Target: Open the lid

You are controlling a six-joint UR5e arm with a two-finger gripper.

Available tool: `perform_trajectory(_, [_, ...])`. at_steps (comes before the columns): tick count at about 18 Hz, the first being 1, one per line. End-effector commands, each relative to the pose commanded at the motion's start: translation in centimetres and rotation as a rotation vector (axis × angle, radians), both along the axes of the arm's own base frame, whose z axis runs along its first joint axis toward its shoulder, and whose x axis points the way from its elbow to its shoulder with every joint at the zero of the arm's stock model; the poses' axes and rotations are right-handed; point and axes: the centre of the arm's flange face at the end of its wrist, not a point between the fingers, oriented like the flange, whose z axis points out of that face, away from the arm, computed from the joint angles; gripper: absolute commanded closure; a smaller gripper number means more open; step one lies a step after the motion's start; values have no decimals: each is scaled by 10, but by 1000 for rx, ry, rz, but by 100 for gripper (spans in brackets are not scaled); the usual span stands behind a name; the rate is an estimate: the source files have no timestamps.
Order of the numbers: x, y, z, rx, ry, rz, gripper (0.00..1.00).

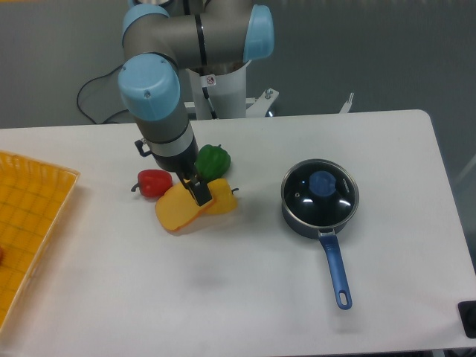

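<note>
Glass lid (320, 191) sits closed on dark saucepan (318, 223), blue knob (322, 182) up for top grasp. We see gripper (199, 192) well apart, high over peppers; finger state we cannot tell. Task not begun.

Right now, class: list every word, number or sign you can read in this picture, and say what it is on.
No words or numbers can be read.
A small round red-ringed sign sticker is on the robot's white base column; its symbol is too small to make out.
</note>
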Motion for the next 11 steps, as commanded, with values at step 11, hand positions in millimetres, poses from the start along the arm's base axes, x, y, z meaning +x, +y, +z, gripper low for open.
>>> perform_trajectory(11, [4, -2, -13, -11, -10, 5, 0])
